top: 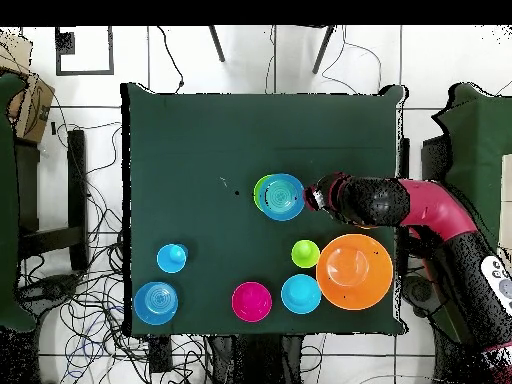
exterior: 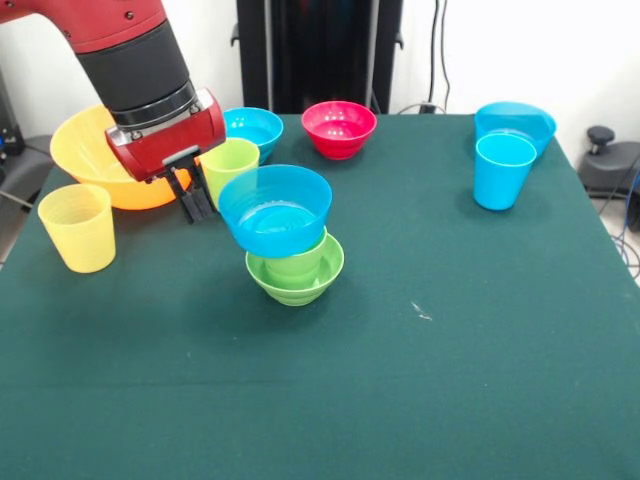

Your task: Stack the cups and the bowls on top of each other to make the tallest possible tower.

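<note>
The tower stands mid-table: a small green bowl (exterior: 296,282) (top: 259,188) holds a green cup (exterior: 300,262), and a blue bowl (exterior: 275,208) (top: 283,195) rests tilted on top. My gripper (exterior: 196,205) (top: 318,197) hangs just beside the blue bowl's rim, closed, with nothing between its fingers. Loose cups are a yellow-green one (exterior: 230,165) (top: 306,253) behind the gripper, a pale yellow one (exterior: 78,228) and a sky blue one (exterior: 503,170) (top: 171,258). Loose bowls are a large orange one (exterior: 85,150) (top: 354,271), a small blue one (exterior: 252,128) (top: 300,293), a red one (exterior: 339,128) (top: 251,301) and a wide blue one (exterior: 515,120) (top: 155,302).
The dark green table (exterior: 450,350) (top: 200,140) carries everything. My arm (exterior: 140,70) (top: 400,205) reaches in beside the orange bowl. Cables and chair legs lie around the table in the overhead view.
</note>
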Controlling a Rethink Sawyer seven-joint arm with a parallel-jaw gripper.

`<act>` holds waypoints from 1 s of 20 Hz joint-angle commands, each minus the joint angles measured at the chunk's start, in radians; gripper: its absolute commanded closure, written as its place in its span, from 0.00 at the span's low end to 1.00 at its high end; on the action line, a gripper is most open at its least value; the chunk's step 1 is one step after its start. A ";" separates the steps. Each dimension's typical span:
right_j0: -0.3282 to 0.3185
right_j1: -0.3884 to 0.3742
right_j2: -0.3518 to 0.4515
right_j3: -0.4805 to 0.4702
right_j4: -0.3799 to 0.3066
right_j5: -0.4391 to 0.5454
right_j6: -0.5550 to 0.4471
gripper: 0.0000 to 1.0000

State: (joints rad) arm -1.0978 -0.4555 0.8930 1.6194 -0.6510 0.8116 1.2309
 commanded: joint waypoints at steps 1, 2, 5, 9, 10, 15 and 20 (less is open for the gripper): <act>0.045 0.001 -0.043 0.036 -0.072 -0.026 -0.110 1.00; 0.048 -0.001 -0.044 0.039 -0.072 -0.029 -0.104 1.00; 0.054 -0.007 -0.046 0.042 -0.078 -0.031 -0.098 1.00; 0.059 -0.016 -0.050 0.049 -0.081 -0.036 -0.083 1.00; 0.061 -0.019 -0.052 0.051 -0.082 -0.039 -0.078 1.00; 0.079 -0.027 -0.059 0.049 -0.084 -0.044 -0.053 1.00; 0.083 -0.033 -0.063 0.052 -0.085 -0.046 -0.051 1.00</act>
State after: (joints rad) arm -1.0732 -0.4771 0.8823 1.6195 -0.6644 0.8116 1.2309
